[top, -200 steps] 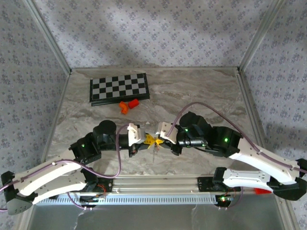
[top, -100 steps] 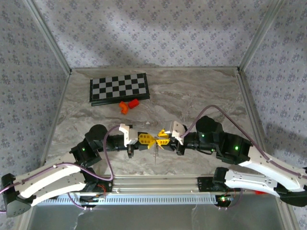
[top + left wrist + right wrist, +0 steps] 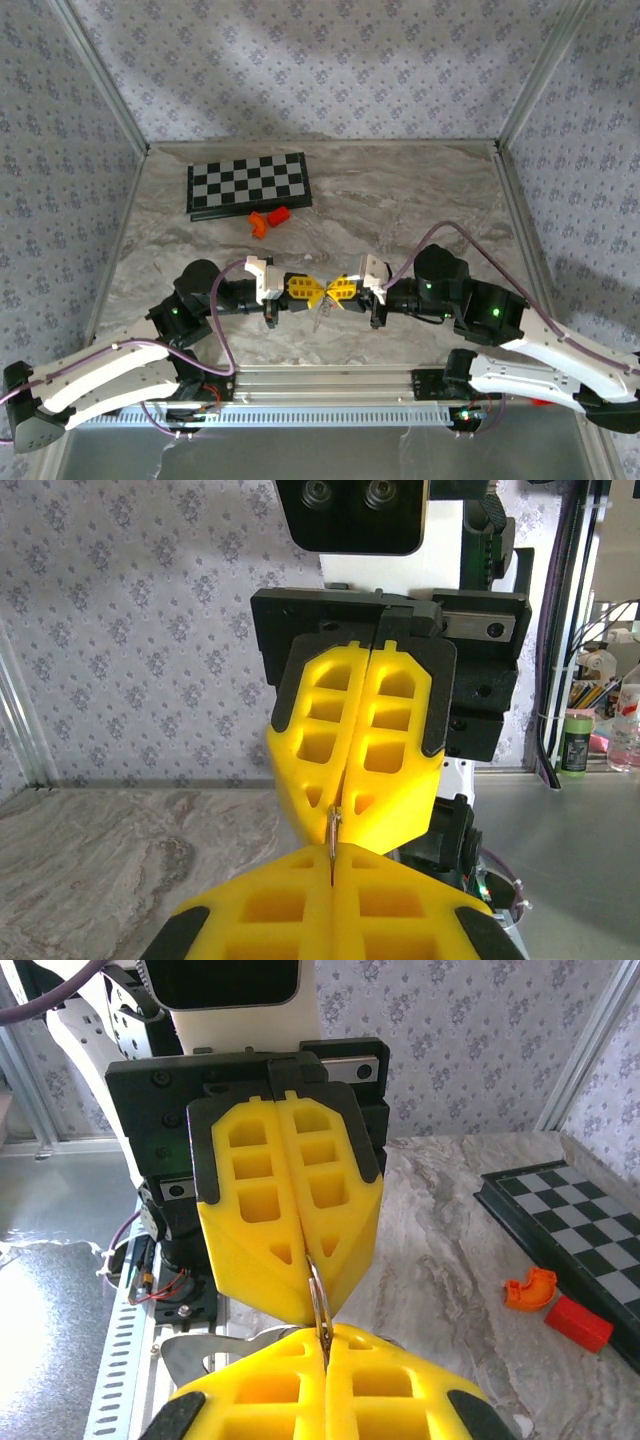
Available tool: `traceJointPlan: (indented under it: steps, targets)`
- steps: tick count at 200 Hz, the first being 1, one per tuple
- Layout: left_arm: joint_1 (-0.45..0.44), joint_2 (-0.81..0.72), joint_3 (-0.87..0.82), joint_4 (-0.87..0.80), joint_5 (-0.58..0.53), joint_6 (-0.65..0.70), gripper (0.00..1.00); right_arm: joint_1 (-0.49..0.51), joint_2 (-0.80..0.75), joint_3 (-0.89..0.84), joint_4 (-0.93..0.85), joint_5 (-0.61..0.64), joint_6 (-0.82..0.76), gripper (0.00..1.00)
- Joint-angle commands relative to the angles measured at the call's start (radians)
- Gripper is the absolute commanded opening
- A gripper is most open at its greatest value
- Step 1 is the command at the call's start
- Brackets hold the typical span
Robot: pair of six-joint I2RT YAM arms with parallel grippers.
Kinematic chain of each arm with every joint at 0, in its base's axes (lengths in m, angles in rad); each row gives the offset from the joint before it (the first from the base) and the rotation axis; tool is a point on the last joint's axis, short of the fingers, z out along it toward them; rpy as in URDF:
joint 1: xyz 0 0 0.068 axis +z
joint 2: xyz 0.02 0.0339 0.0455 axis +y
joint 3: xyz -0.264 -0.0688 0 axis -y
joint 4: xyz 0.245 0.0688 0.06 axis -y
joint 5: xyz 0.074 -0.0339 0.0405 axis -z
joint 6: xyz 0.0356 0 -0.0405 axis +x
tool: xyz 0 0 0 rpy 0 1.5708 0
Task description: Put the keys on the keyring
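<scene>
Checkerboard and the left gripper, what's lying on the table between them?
Two small orange blocks, close by the checkerboard's near edge, in the top external view.

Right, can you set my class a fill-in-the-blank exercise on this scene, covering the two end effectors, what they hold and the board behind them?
1. The left end effector and the right end effector meet tip to tip, and both are ___.
2. The thin wire ring pinched between them is ___ in colour.
3. Seen from above, the chessboard lies on the far ___ part of the table.

Missing words: shut; silver; left
</scene>
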Motion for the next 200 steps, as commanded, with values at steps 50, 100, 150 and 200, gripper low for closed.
traceJointPlan:
  steps: [50, 100, 150, 200]
  targets:
    - [-0.009, 0.003, 0.035, -0.052, 0.021, 0.031, 0.0, -0.013, 0.011, 0.005, -0.019, -0.021, 0.001, 0.16]
    - [-0.008, 0.005, 0.032, -0.03, 0.041, 0.014, 0.0, -0.017, 0.017, -0.007, 0.02, -0.03, 0.01, 0.16]
    - [-0.009, -0.002, 0.043, -0.082, 0.007, 0.035, 0.0, -0.016, 0.023, -0.009, -0.007, -0.001, 0.012, 0.0]
    - [-0.009, 0.05, 0.153, -0.385, -0.13, 0.165, 0.12, 0.004, 0.119, 0.156, -0.309, 0.098, -0.069, 0.0]
